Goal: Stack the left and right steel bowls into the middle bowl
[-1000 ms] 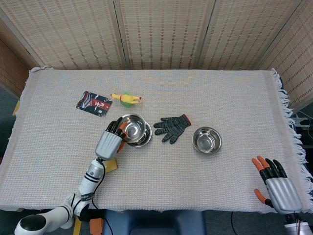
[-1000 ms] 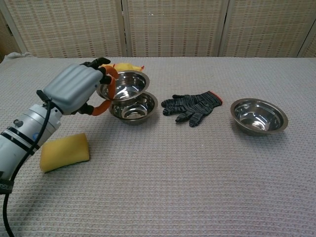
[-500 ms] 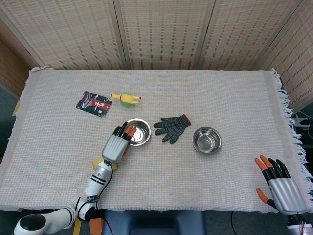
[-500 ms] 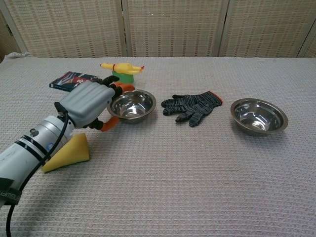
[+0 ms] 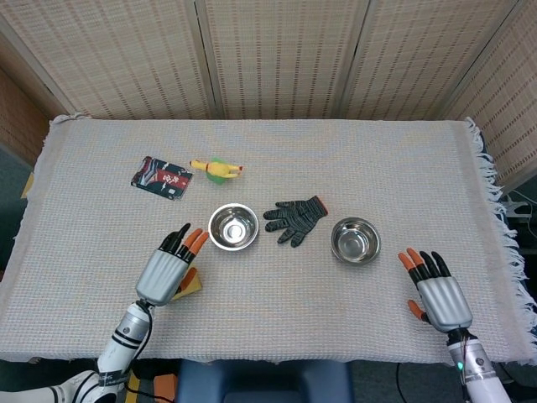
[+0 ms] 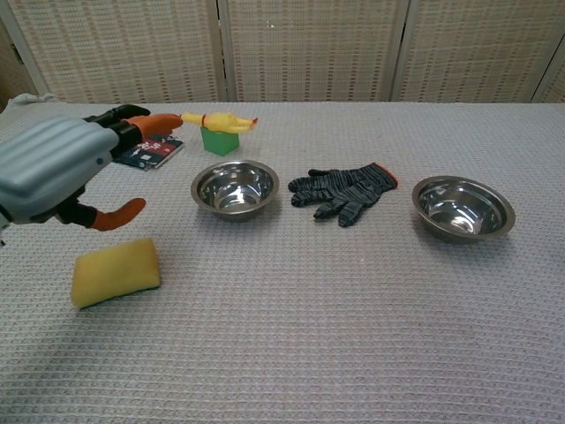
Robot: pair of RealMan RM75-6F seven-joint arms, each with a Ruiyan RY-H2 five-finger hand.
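Observation:
A stack of two nested steel bowls (image 5: 232, 227) (image 6: 235, 189) sits left of the table's centre. Another steel bowl (image 5: 355, 240) (image 6: 463, 208) stands alone to the right. My left hand (image 5: 166, 269) (image 6: 62, 168) hangs open near the front left, clear of the stack, holding nothing. My right hand (image 5: 437, 292) hovers open at the front right, nearer me than the lone bowl and to its right, fingers spread. It does not show in the chest view.
A dark glove (image 5: 294, 217) (image 6: 344, 191) lies between the bowls. A yellow sponge (image 6: 116, 270) sits under my left hand. Further back are a yellow rubber chicken (image 5: 216, 170) on a green block (image 6: 219, 140) and a red-black packet (image 5: 162, 178).
My left hand set the bowl it held into the middle bowl, let go and pulled back toward the front left. My right hand moved down and forward toward the right bowl.

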